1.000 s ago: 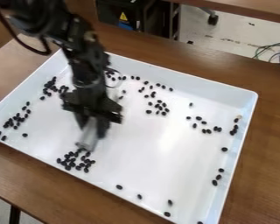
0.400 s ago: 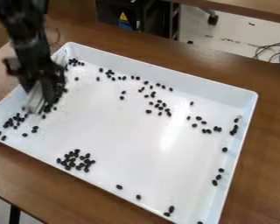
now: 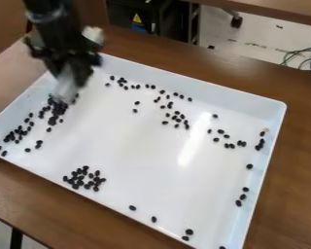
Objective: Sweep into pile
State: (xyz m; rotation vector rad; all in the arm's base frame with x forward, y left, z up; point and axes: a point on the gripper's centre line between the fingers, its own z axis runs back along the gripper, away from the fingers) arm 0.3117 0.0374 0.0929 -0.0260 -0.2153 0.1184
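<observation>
My gripper (image 3: pixel 70 73) hangs over the upper left part of the white tray (image 3: pixel 203 90), with a pale, brush-like tool (image 3: pixel 66 87) between its fingers. The tool's lower end is at a cluster of black beans (image 3: pixel 56 112) near the tray's left side. Another group of beans (image 3: pixel 15 134) lies lower along the left wall. A compact pile of beans (image 3: pixel 83 178) sits near the front edge, left of the middle. More beans (image 3: pixel 176 116) are scattered across the upper middle, along the right side and near the lower right corner.
The tray's raised walls surround the beans. It stands on a brown wooden table (image 3: pixel 301 160). Behind the table are a black cabinet (image 3: pixel 135 17), part of another table (image 3: pixel 281 9) and some cables (image 3: pixel 304 56) on the floor side.
The gripper went from above the front pile to the tray's left side, then up and slightly right. Beans from the upper left corner now lie closer to the left cluster.
</observation>
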